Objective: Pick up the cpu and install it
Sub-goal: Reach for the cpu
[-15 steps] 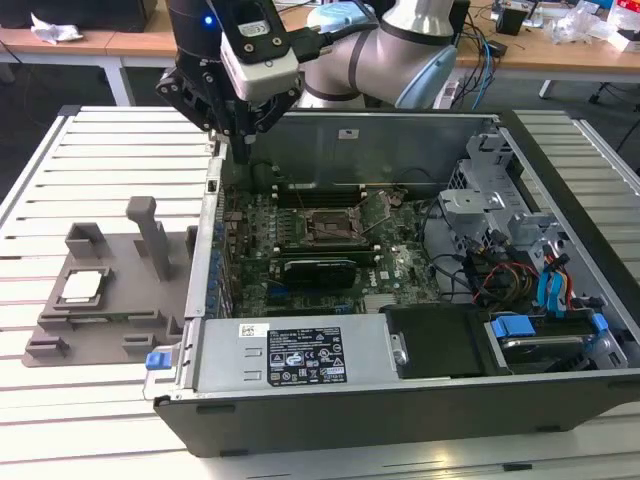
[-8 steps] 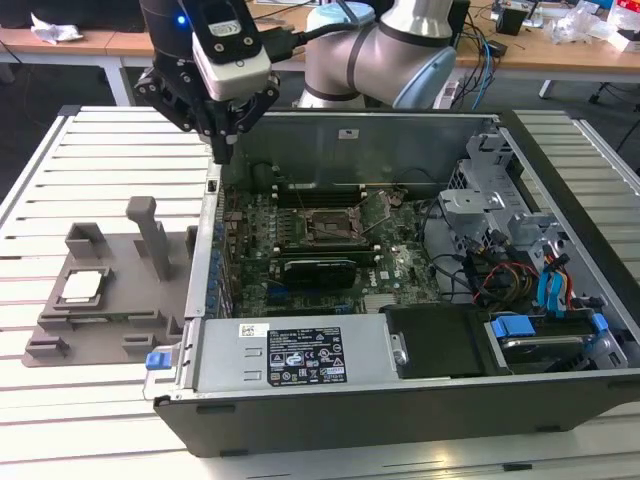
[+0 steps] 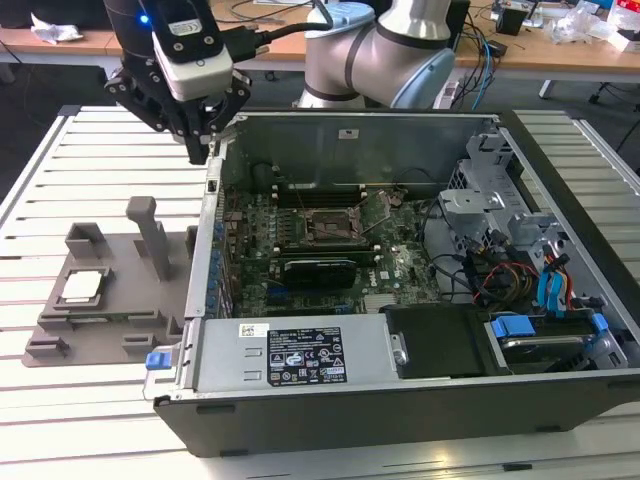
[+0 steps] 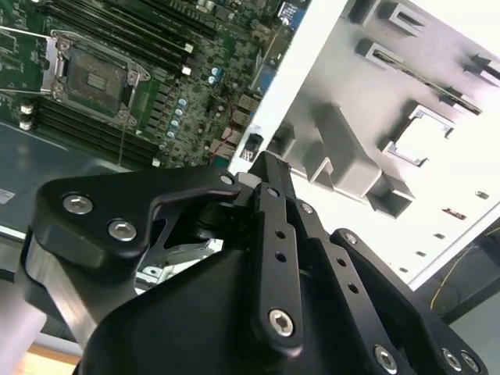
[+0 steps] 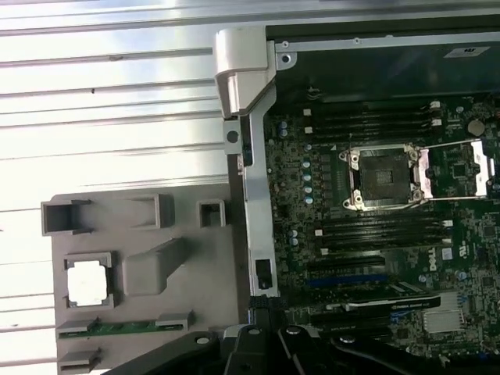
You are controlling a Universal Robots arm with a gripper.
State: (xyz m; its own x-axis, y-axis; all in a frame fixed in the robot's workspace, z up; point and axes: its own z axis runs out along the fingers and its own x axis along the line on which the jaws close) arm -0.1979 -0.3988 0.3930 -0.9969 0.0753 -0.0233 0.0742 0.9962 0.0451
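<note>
Hovering over the side wall of the open computer case (image 3: 400, 420), near its far corner, the end effector (image 3: 203, 150) has its fingers closed together with nothing between them. The cpu (image 3: 82, 285) lies flat in a square recess of the gray tray (image 3: 110, 325). The tray rests on the white slatted bench (image 3: 90, 150) beside the case, toward the bench edge on the exterior view's left. End effector and cpu are well apart.

Labels: a black label (image 3: 305, 358) and a small white label (image 3: 252, 330) sit on the metal cover (image 3: 220, 370) at the case's near side. A white sticker (image 3: 347, 132) sits on its far inner wall. Their print is too small to make out.

The first wrist view looks down on the socket (image 5: 384, 176) of the motherboard (image 5: 312, 195), with its metal frame swung aside. It also shows a green strip (image 5: 117, 326) lying in a tray slot. The second wrist view shows the end effector's black linkages, its fingers (image 4: 269, 203) meeting at the tip.
</note>
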